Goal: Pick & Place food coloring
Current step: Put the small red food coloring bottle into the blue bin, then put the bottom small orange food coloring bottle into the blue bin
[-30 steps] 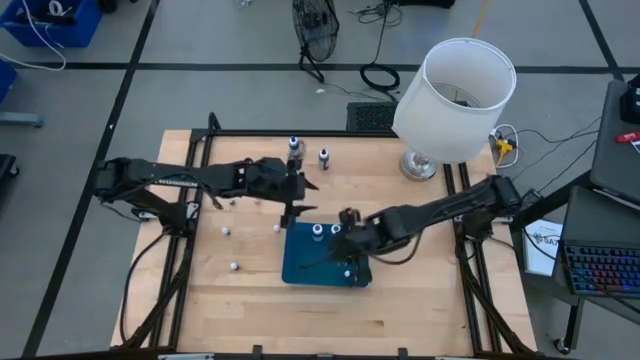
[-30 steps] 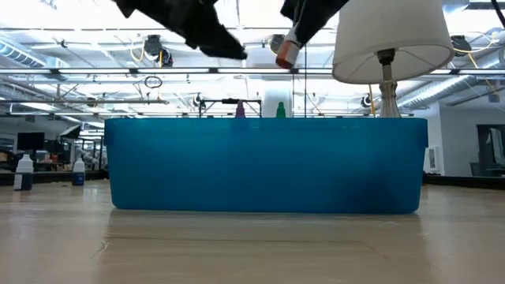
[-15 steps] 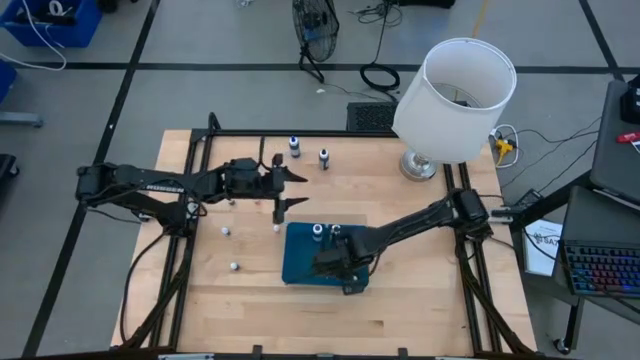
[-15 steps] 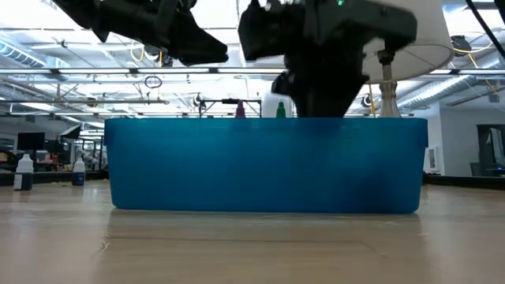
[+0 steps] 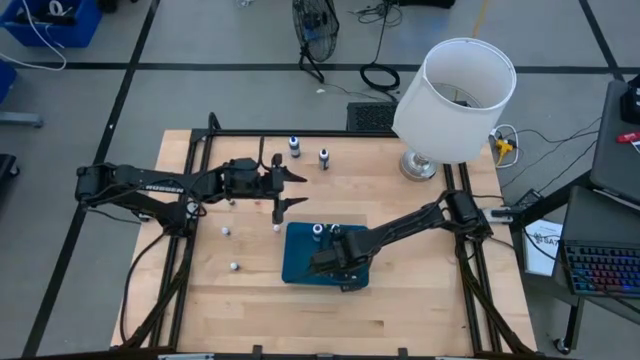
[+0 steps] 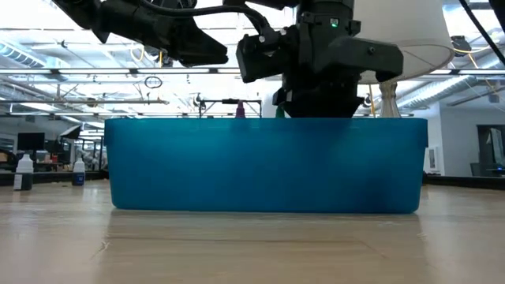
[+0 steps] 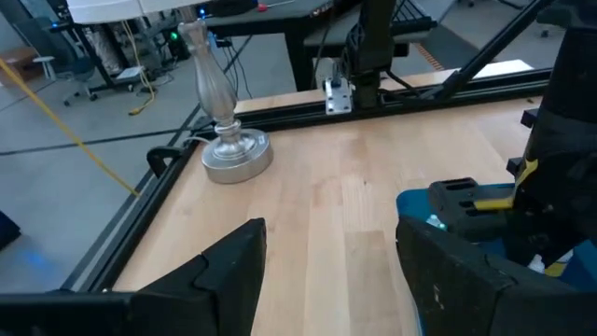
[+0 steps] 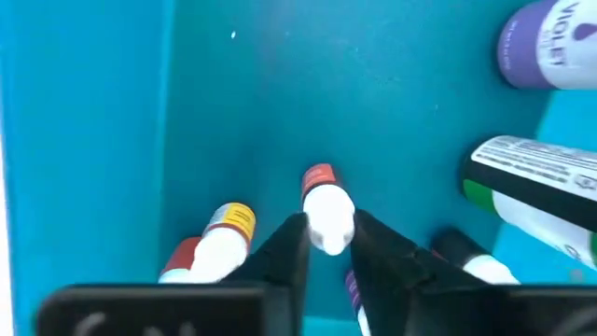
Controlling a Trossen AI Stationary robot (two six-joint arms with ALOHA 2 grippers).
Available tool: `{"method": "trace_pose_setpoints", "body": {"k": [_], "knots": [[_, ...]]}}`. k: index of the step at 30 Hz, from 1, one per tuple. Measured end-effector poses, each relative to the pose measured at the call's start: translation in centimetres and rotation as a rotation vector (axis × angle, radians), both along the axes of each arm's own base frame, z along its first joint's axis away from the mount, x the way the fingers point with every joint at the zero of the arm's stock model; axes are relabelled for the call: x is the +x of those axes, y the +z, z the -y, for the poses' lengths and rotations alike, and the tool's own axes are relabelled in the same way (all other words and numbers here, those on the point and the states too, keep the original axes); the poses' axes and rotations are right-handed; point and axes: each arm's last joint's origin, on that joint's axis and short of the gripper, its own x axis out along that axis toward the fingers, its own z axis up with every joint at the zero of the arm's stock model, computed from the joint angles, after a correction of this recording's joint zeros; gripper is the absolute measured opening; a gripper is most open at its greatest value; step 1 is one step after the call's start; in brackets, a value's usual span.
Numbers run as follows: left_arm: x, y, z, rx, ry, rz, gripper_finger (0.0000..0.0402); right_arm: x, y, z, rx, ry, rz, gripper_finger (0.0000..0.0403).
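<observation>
In the high view, the right gripper (image 5: pixel 335 262) is low inside the blue bin (image 5: pixel 297 270); the left gripper (image 5: pixel 290 188) hovers part open behind. In the right wrist view, its fingers (image 8: pixel 284 252) pinch a red-labelled, white-capped bottle (image 8: pixel 325 207) above the bin floor.

My table (image 5: pixel 420 290) is pale wood in a black frame, on a grey floor (image 5: pixel 200 40) crossed by dark lines. A lamp (image 5: pixel 455 100) with a white shade stands at one far corner. A fan (image 5: pixel 314 25), cables and a keyboard (image 5: pixel 600 270) surround me. Ceiling lights glare overhead.
</observation>
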Motion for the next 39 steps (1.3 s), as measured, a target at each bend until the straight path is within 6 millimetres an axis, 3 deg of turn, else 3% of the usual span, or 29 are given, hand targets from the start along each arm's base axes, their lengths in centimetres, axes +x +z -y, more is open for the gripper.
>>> {"method": "trace_pose_setpoints", "body": {"k": [7,14,20,25,30,34,39], "knots": [[0.0,0.0,0.0,0.0,0.0,0.001,0.0241,-0.1,1.5,0.0,0.026,-0.06,0.062,0.0163],[0.0,0.0,0.0,0.0,0.0,-0.001,0.0241,-0.7,4.1,0.0,0.051,-0.067,0.133,0.0182],[0.0,-0.1,0.1,-0.008,-0.023,-0.013,0.0241,-2.9,9.2,0.8,0.039,-0.068,0.246,0.0172],[-0.3,0.6,0.3,0.006,-0.065,0.018,0.0241,-5.7,14.7,2.5,-0.179,-0.116,0.456,0.0171],[-0.9,-0.2,-0.5,0.007,0.011,-0.021,0.0241,-8.3,18.4,4.0,-0.336,-0.185,0.607,0.0171],[-1.6,-1.6,-1.9,-0.038,0.152,-0.12,0.0241,-10.0,19.2,4.8,-0.399,-0.2,0.644,0.0171],[-2.2,-2.6,-2.7,-0.099,0.196,-0.214,0.0241,-12.2,17.0,6.1,-0.43,-0.243,0.695,0.017]]}}
